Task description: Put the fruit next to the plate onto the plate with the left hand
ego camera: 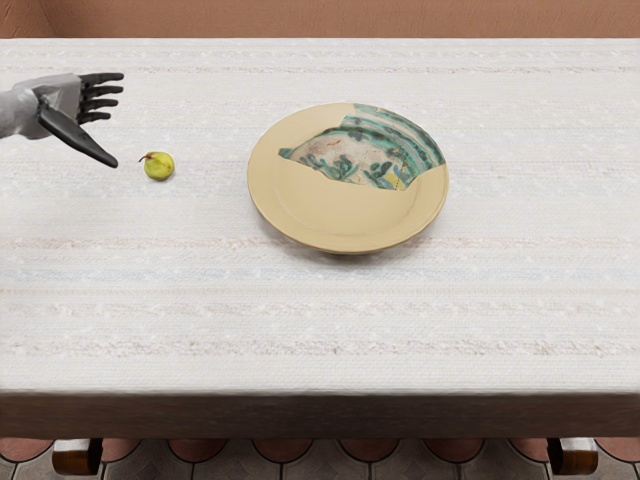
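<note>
A small yellow-green fruit [158, 166] with a short stem lies on the tablecloth, well to the left of the plate. The plate [330, 212] is round and tan, with a green and cream painted pattern across its far half; nothing lies on it. My left hand [92, 112] comes in from the left edge, grey forearm and black fingers. Its fingers are spread and the thumb points down-right toward the fruit. The hand hovers up and left of the fruit, apart from it, holding nothing. The right arm does not show.
A pale woven cloth [320, 320] covers the whole table, whose front edge runs along the bottom of the view. A brown wall stands behind the far edge. Chair or table feet show on the tiled floor below.
</note>
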Controlling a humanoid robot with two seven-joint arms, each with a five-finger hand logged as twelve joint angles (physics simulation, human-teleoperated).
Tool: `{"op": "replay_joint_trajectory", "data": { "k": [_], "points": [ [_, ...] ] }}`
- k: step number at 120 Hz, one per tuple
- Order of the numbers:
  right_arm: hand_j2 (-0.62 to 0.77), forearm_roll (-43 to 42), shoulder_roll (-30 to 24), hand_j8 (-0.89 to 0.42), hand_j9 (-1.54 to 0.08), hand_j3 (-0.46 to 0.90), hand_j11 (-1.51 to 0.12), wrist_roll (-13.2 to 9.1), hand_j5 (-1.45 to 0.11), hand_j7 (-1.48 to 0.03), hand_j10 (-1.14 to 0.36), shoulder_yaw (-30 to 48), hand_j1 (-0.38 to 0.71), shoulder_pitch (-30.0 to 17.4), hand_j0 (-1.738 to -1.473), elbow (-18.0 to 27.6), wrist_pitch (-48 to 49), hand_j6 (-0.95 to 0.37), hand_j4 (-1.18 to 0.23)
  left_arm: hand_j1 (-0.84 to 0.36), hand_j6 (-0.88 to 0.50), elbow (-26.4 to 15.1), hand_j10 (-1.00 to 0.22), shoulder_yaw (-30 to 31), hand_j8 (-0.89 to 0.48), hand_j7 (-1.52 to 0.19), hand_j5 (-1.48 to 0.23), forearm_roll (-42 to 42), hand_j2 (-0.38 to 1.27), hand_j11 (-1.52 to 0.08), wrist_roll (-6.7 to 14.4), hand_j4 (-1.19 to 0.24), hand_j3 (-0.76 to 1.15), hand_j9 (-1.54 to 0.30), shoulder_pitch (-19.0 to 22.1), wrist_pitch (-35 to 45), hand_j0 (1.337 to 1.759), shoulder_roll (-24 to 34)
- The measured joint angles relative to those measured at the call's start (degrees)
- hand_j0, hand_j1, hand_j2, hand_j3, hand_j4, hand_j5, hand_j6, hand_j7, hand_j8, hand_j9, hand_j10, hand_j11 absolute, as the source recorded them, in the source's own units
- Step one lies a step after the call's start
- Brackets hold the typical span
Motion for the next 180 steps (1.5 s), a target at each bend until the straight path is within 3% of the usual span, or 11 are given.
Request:
{"op": "replay_joint_trajectory", "data": {
  "k": [42,56,78,94,135,152,180],
  "points": [
    [-0.01,0.0,0.0,-0.03,-0.04,0.0,-0.04,-0.2,-0.04,-0.04,-0.03,0.0,-0.31,-0.2,-1.658,-0.1,0.0,-0.03,-0.03,0.35,0.0,0.5,0.0,0.0,0.0,0.0,0.0,2.3,0.0,0.0,-1.0,0.0,0.0,0.0,0.2,0.0,1.658,-1.4],
    [-0.01,-0.1,0.0,-0.03,-0.04,0.0,-0.04,-0.2,-0.04,-0.04,-0.03,0.0,-0.31,-0.3,-1.658,-0.1,0.0,-0.03,-0.03,0.35,0.0,0.7,0.0,-0.1,0.0,0.0,0.0,5.7,0.0,0.0,-5.9,0.0,0.0,0.0,0.3,0.0,1.658,-1.5],
    [-0.01,0.0,0.0,-0.03,-0.04,0.0,-0.04,-0.3,-0.04,-0.04,-0.03,0.0,-0.31,-0.3,-1.658,-0.1,0.0,-0.03,-0.03,0.35,0.0,0.8,0.0,0.0,0.0,0.0,0.0,13.3,0.0,0.0,-17.3,0.0,0.0,0.0,1.1,0.0,1.658,-2.5],
    [-0.01,0.0,0.0,-0.03,-0.04,0.0,-0.04,-0.3,-0.04,-0.04,-0.03,0.0,-0.31,-0.3,-1.658,-0.1,0.0,-0.03,-0.03,0.35,0.0,1.5,0.0,-0.1,0.0,0.0,0.0,14.7,0.0,0.0,-20.9,0.0,0.0,0.0,2.6,0.0,1.658,-5.0],
    [-0.01,0.0,0.0,-0.03,-0.04,0.0,-0.04,-0.3,-0.04,-0.04,-0.03,0.0,-0.31,-0.3,-1.658,-0.1,0.0,-0.03,-0.03,0.35,0.0,11.2,0.0,0.3,0.0,0.0,0.0,5.3,0.0,0.0,-22.4,0.0,0.0,0.0,4.6,0.0,1.658,-9.2],
    [-0.01,0.0,0.0,-0.03,-0.04,0.0,-0.04,-0.3,-0.04,-0.04,-0.03,0.0,-0.31,-0.3,-1.658,-0.1,0.0,-0.03,-0.03,0.35,0.0,12.3,0.0,2.2,0.0,0.0,0.0,5.3,0.0,0.0,-22.5,0.0,0.0,0.0,4.8,0.0,1.658,-10.8],
    [-0.01,0.0,0.0,-0.03,-0.04,0.0,-0.04,-0.3,-0.04,-0.04,-0.03,0.0,-0.31,-0.3,-1.658,-0.1,0.0,-0.03,-0.03,0.35,0.0,12.6,0.0,12.1,0.0,0.0,0.0,5.7,0.0,0.0,-22.2,0.0,0.0,0.0,4.4,1.9,1.658,-13.6]
  ]
}}
